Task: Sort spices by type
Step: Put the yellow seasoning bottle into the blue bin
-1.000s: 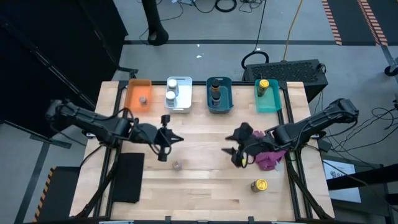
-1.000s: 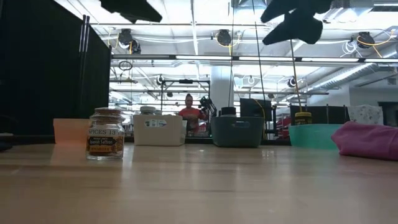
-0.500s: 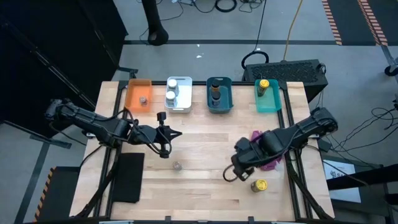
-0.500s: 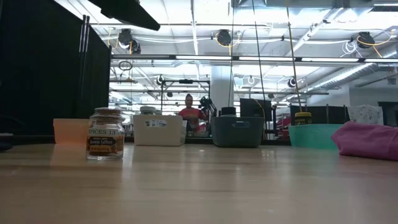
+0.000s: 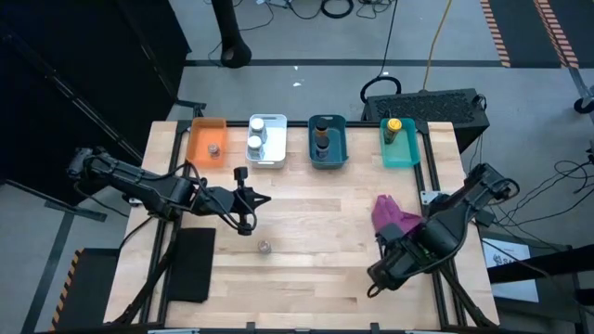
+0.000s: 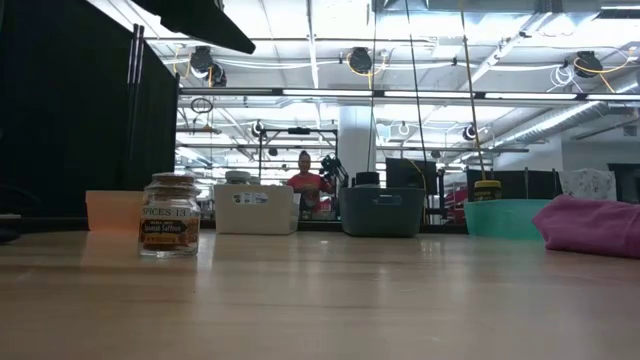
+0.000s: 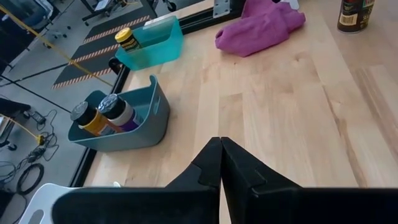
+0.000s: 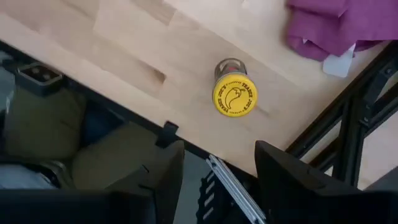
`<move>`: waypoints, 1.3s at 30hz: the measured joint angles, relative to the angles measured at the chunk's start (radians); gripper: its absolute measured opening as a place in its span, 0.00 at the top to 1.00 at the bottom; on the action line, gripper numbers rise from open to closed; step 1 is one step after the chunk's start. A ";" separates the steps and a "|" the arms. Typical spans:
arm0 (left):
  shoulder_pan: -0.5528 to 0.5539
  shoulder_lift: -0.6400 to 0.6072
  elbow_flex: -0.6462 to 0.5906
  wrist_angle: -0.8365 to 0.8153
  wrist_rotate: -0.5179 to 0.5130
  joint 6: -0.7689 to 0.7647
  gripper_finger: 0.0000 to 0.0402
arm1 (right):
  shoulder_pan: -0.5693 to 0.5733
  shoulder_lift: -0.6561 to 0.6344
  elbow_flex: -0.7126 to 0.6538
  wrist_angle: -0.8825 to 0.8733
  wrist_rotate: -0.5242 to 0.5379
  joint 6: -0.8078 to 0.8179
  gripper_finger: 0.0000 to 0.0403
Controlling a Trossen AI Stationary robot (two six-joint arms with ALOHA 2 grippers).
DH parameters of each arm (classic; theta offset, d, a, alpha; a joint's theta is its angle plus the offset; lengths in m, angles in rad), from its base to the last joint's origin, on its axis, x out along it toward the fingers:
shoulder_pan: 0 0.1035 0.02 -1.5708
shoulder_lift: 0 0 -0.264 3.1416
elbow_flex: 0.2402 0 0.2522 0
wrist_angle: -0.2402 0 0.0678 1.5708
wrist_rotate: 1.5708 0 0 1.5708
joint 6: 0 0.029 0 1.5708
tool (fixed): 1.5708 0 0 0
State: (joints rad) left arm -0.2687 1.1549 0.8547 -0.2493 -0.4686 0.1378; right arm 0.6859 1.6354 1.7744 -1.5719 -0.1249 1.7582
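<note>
A spice jar with a yellow lid (image 8: 234, 95) stands upright on the table near its near right edge. My right gripper (image 8: 219, 177) hangs open above it, pointing down, and hides it in the high view (image 5: 379, 276). A brown-lidded jar (image 5: 264, 247) (image 6: 170, 215) stands alone near the table's middle. My left gripper (image 5: 243, 211) (image 7: 221, 163) is shut and empty, in the air over the left middle. Jars sit in the orange bin (image 5: 206, 141), white bin (image 5: 267, 139), blue bin (image 5: 327, 141) and teal bin (image 5: 399, 141).
The four bins stand in a row along the far edge. A magenta cloth (image 5: 392, 215) lies on the right side, just beyond my right gripper. A black mat (image 5: 190, 264) lies at the near left. Bare wood stretches across the middle. A person shows far behind the table (image 6: 305, 180).
My right gripper has swung from the table's middle, beside the magenta cloth, toward the near right edge, tipping from nearly level to pointing down over the yellow-lidded jar. It has left the top of the low view.
</note>
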 joint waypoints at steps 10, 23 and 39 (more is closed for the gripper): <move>0.000 0.000 0.000 0.004 0.000 -0.021 0.97 | 0.068 -0.119 -0.216 0.037 0.036 0.147 0.56; 0.000 0.000 0.001 0.001 -0.001 -0.028 0.97 | 0.075 -0.250 -0.584 0.485 0.013 0.221 0.27; 0.000 0.000 0.001 0.000 -0.001 -0.028 0.97 | 0.073 -0.183 -0.654 0.570 -0.029 0.277 0.14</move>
State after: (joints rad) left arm -0.2687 1.1553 0.8558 -0.2489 -0.4694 0.1101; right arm 0.7586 1.4529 1.1202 -1.0023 -0.1534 2.0354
